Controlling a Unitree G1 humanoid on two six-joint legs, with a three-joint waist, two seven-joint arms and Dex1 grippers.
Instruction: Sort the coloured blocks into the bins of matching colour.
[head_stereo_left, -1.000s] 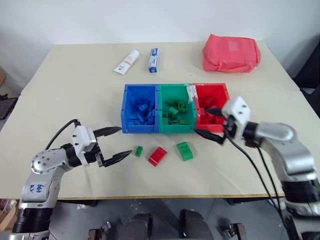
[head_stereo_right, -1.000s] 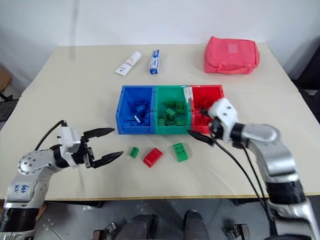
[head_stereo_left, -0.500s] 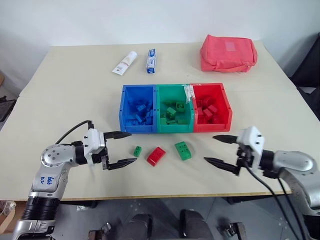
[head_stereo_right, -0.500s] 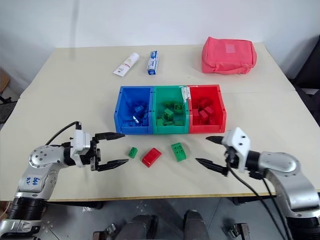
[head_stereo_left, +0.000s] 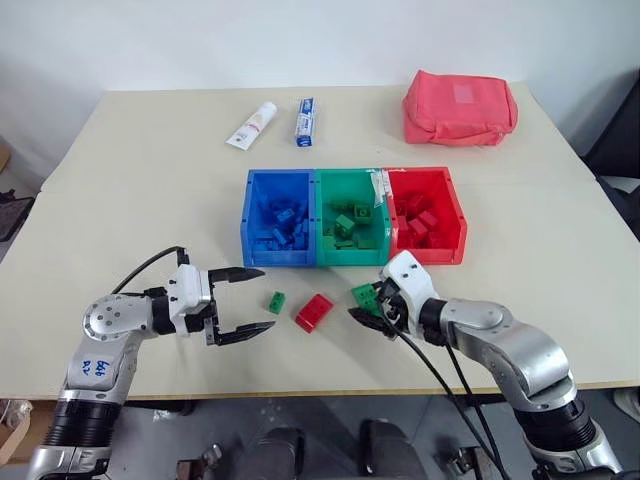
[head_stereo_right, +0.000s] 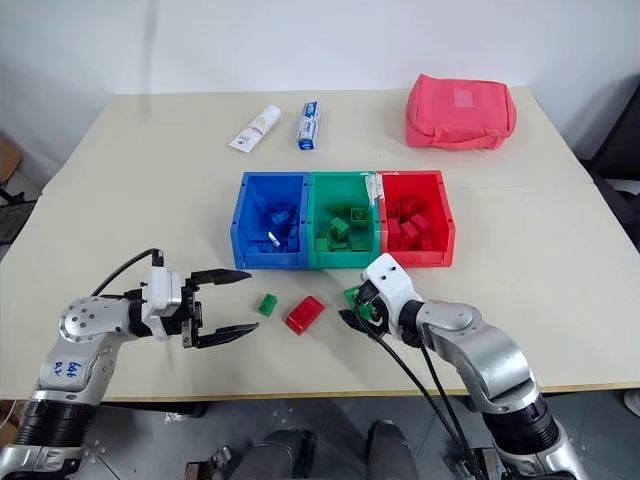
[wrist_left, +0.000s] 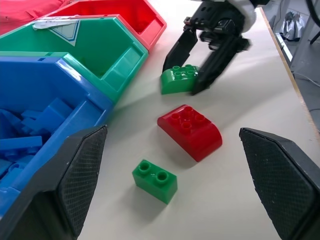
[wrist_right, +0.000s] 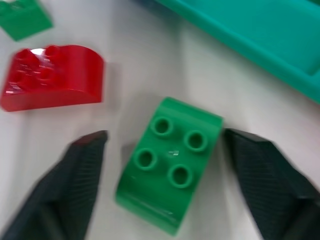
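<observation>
Three joined bins stand mid-table: blue (head_stereo_left: 280, 257), green (head_stereo_left: 352, 258) and red (head_stereo_left: 428, 256), each holding several blocks of its own colour. In front of them lie a small green block (head_stereo_left: 275, 301), a red block (head_stereo_left: 314, 312) and a green four-stud block (head_stereo_left: 364, 295). My right gripper (head_stereo_left: 367, 299) is lowered over the four-stud block (wrist_right: 170, 165). Its fingers (wrist_right: 75, 175) stand on either side of the block, open, with narrow gaps showing. Left of the small green block, my left gripper (head_stereo_left: 266, 298) hovers wide open and holds nothing.
A pink-red fabric pouch (head_stereo_left: 460, 107) lies at the back right. A tube and a small box lie at the back centre. A white tag (head_stereo_left: 380, 185) sits between the green and red bins. Bare table stretches left of the bins and along the front right.
My right gripper swung left and down from the front right of the table onto the green four-stud block, and its jaws narrowed around it. The left gripper moved only a little.
</observation>
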